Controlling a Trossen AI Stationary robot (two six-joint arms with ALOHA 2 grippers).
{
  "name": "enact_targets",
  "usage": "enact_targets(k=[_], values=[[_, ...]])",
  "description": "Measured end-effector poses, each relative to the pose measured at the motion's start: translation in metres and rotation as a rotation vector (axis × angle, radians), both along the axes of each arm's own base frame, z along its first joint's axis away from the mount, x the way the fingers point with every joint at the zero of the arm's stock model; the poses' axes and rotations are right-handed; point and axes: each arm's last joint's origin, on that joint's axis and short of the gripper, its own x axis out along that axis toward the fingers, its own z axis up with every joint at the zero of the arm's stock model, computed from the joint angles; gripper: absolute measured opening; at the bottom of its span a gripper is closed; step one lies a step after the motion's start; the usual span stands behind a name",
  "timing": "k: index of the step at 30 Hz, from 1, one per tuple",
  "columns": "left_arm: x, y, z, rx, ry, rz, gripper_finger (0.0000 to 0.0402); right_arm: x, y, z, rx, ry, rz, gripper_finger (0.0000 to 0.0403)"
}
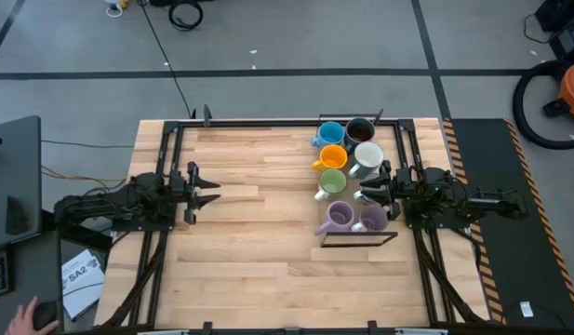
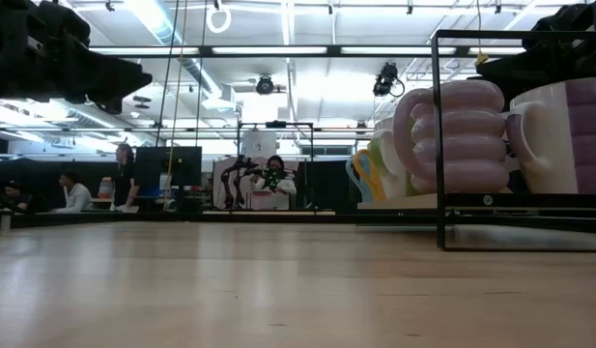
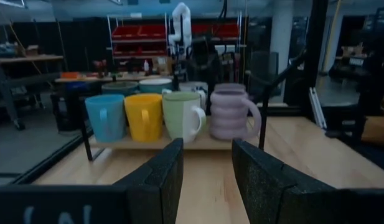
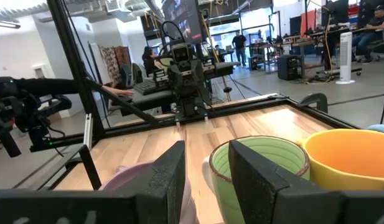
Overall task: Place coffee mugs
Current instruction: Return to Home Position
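Observation:
Several mugs stand upright in two rows on a low wooden board [image 3: 148, 144] inside a black wire frame [image 1: 359, 239] at the table's right. They are blue [image 1: 330, 134], dark brown [image 1: 359, 130], orange-yellow [image 1: 332, 156], white [image 1: 367, 158], green [image 1: 332, 180], two purple [image 1: 339, 216] [image 1: 374, 220] and one with a white handle, mostly hidden under my right gripper. My right gripper [image 1: 362, 194] is open and empty, held over the mug between the white mug and a purple mug, its fingers pointing at the green mug [image 4: 257, 165]. My left gripper [image 1: 215, 193] is open and empty at the table's left, facing the mugs [image 3: 182, 115].
Bare wooden tabletop [image 1: 268, 223] lies between the two arms. A black metal frame [image 1: 268, 122] runs along the table's edges. People and benches show in the room beyond [image 2: 124, 174]. A person's hand [image 1: 21, 316] is at the lower left, off the table.

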Motion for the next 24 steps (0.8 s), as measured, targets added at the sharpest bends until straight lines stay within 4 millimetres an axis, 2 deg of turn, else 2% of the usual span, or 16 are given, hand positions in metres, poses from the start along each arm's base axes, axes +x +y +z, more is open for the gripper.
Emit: enact_targets(k=[24], values=[[-0.0001, 0.0, 0.0009, 0.001, -0.009, 0.0, 0.0144, 0.0, 0.0, 0.0, 0.0, 0.0, 0.0, 0.0129]])
